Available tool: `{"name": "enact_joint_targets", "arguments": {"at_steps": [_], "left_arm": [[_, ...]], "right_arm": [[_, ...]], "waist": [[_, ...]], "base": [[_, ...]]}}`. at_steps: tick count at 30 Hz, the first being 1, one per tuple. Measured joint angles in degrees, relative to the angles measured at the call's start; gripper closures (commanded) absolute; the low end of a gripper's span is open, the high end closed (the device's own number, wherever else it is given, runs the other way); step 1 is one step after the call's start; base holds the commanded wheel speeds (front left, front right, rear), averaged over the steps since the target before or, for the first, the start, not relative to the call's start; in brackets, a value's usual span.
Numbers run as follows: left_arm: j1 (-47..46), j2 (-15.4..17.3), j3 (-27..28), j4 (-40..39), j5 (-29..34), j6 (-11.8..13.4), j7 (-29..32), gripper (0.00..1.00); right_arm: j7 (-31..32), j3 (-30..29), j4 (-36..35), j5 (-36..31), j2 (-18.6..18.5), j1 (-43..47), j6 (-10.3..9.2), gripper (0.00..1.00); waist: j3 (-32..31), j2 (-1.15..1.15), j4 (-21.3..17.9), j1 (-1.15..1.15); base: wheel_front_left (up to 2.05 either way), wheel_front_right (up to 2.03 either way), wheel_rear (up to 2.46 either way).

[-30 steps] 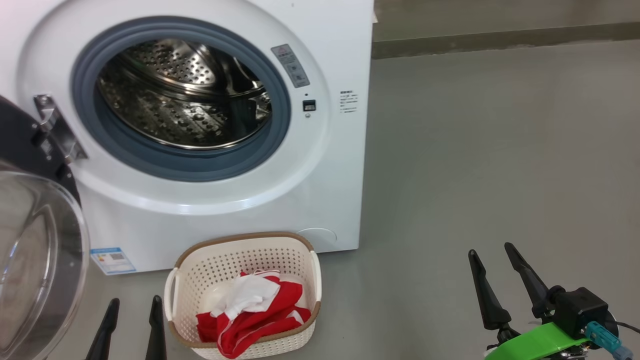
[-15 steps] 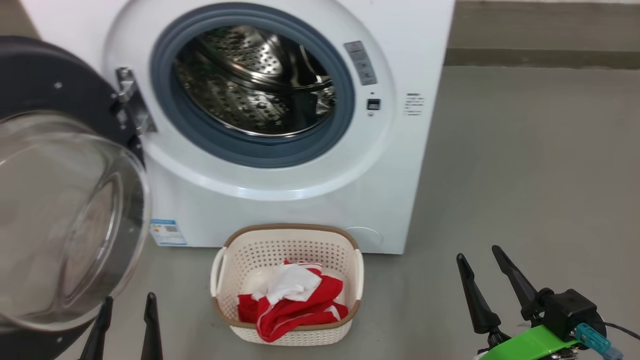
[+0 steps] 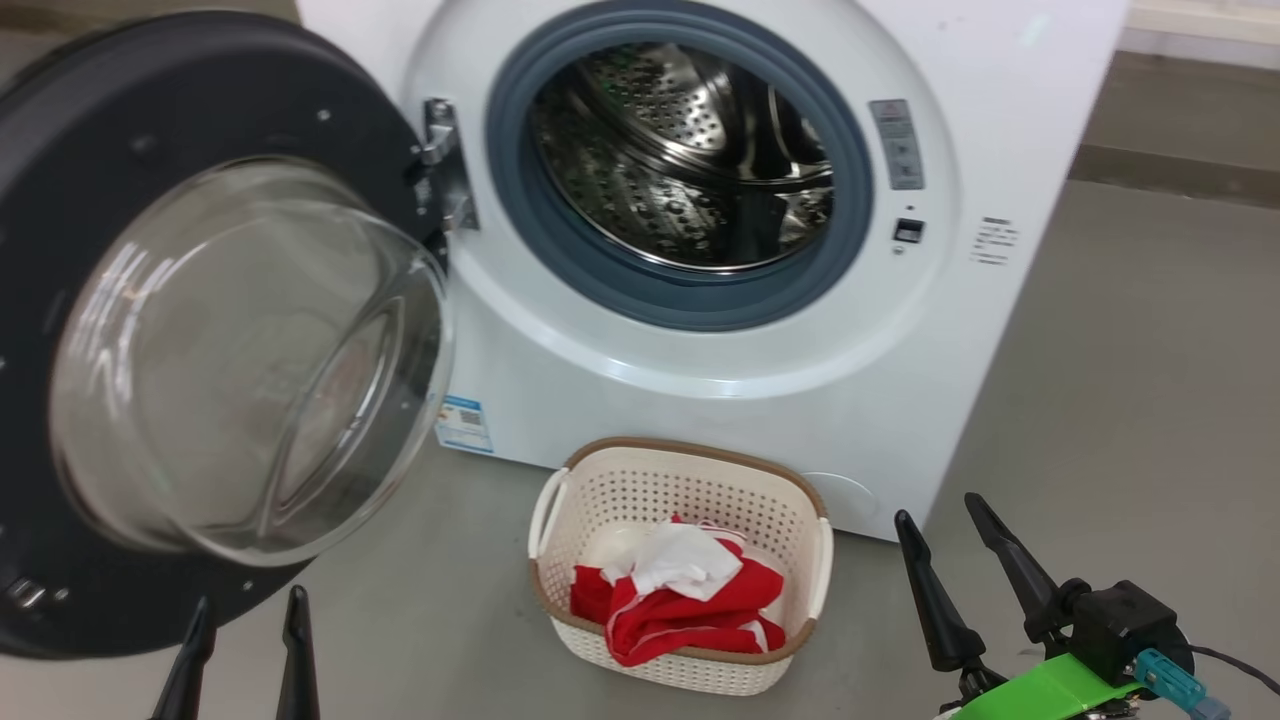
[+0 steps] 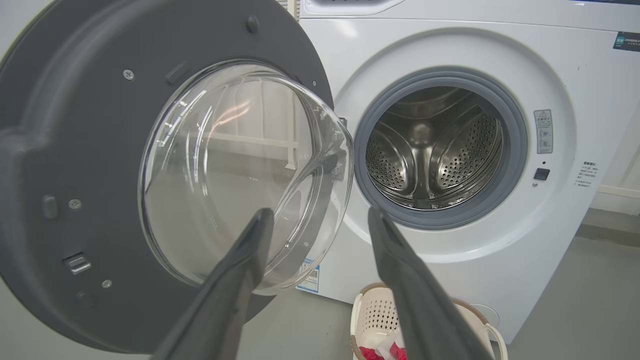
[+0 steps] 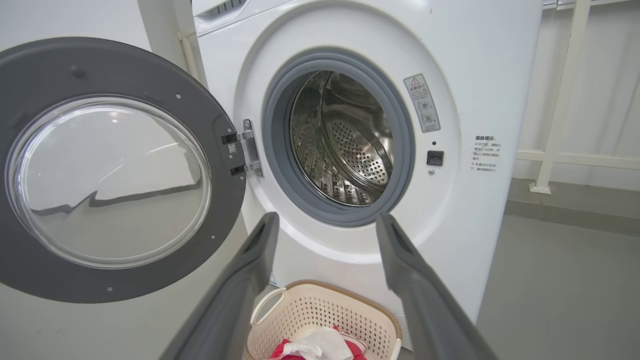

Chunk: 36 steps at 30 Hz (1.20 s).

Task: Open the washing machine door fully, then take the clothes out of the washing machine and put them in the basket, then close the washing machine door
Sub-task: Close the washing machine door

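1. The washing machine door (image 3: 230,350) stands swung open at the left. It hangs on a hinge (image 3: 445,170) at the left edge of the washing machine (image 3: 720,390), and its clear glass bowl bulges outward.
2. The left fingers (image 3: 296,650) are spread apart and released, grasping nothing. In the head view they rise at the lower left, with their tips just below the door's lower rim. In the left wrist view one fingertip overlaps the lower edge of the glass bowl; contact cannot be determined.
3. The steel drum (image 3: 690,170) is exposed inside the grey gasket (image 3: 640,290).
4. The basket (image 3: 690,450) sits on the floor (image 3: 1120,400) just in front of the machine's lower front. It lies between the two pairs of fingers, nearer the right pair. The clothes (image 3: 680,600) lie bunched inside the basket.
5. The right fingers (image 3: 932,605) are spread apart and released, grasping nothing. They stand just right of the basket, apart from it. In the right wrist view the basket and clothes lie low between the two fingers.
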Motion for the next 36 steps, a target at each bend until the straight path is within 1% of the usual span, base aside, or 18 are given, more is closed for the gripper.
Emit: {"name": "enact_joint_targets", "arguments": {"at_steps": [9, 16, 17, 18, 19, 20, 21, 22, 26, 29, 36], "left_arm": [[0.35, 0.91, 0.08, -1.21, 0.0, 0.77, 1.48, 0.0], [1.05, 1.03, 0.24, -1.82, -0.42, 1.44, 1.98, 0.0], [1.18, 1.11, 0.32, -1.81, -0.62, 1.44, 1.99, 0.01], [1.18, 1.2, 0.38, -1.81, -0.64, 1.44, 2.04, 0.08], [1.18, 1.31, 0.36, -1.79, -0.65, 1.44, 2.05, 0.17], [1.17, 1.33, 0.37, -1.78, -0.67, 1.44, 2.14, 0.31], [1.17, 1.34, 0.35, -1.7, -0.67, 1.44, 2.32, 0.74], [1.16, 1.36, 0.33, -1.63, -0.67, 1.44, 2.42, 1.0], [0.77, 1.66, 0.38, -1.44, -0.99, 1.51, 2.48, 1.0], [-0.83, 1.82, 1.35, -1.52, -1.67, 2.13, 2.47, 1.0], [-10.37, 4.72, 5.27, -3.39, -4.09, 3.77, 2.57, 1.0]], "right_arm": [[0.0, 0.2, -0.02, 0.42, 0.34, -0.01, 0.0, 0.0], [0.0, 0.47, -0.02, 0.42, 0.44, -0.01, 0.0, 0.0], [0.0, 0.55, -0.02, 0.42, 0.44, -0.01, 0.0, 0.0], [0.0, 0.62, -0.02, 0.42, 0.45, -0.01, 0.0, 0.0], [0.0, 0.65, -0.02, 0.42, 0.46, -0.01, 0.0, 0.0], [0.0, 0.65, -0.02, 0.42, 0.46, -0.01, 0.0, 0.0], [0.0, 0.65, -0.02, 0.42, 0.46, -0.01, 0.0, 0.0], [0.0, 0.65, 0.0, 0.42, 0.46, -0.01, 0.0, 0.0], [0.0, 0.71, 0.11, 0.42, 0.47, 0.0, 0.0, 0.0], [0.0, 0.96, 0.26, 0.42, 0.47, 0.01, 0.0, 0.0], [0.0, 1.23, 0.58, 0.42, 0.25, 0.01, 0.0, 0.0]], "waist": [[-0.56, 0.0, 5.33, 0.0], [-0.82, 0.0, 6.98, 0.0], [-0.83, 0.0, 7.02, 0.0], [-0.83, 0.0, 7.05, 0.0], [-0.83, 0.0, 7.07, 0.0], [-0.83, 0.0, 7.1, 0.0], [-0.82, 0.0, 7.11, 0.0], [-0.81, 0.0, 7.11, 0.0], [-0.75, 0.0, 6.88, 0.0], [-0.7, 0.0, 6.7, 0.0], [-0.79, 0.0, 6.23, 0.0]], "base": [[0.0, 0.0, 0.0], [0.0, 0.0, 0.0], [0.0, 0.0, 0.0], [0.0, 0.0, 0.0], [0.0, 0.0, 0.0], [0.0, 0.0, 0.0], [0.0, 0.0, 0.0], [0.0, 0.0, 0.0], [0.0, 0.0, 0.0], [0.0, 0.0, 0.0], [0.0, 0.0, 0.0]]}}
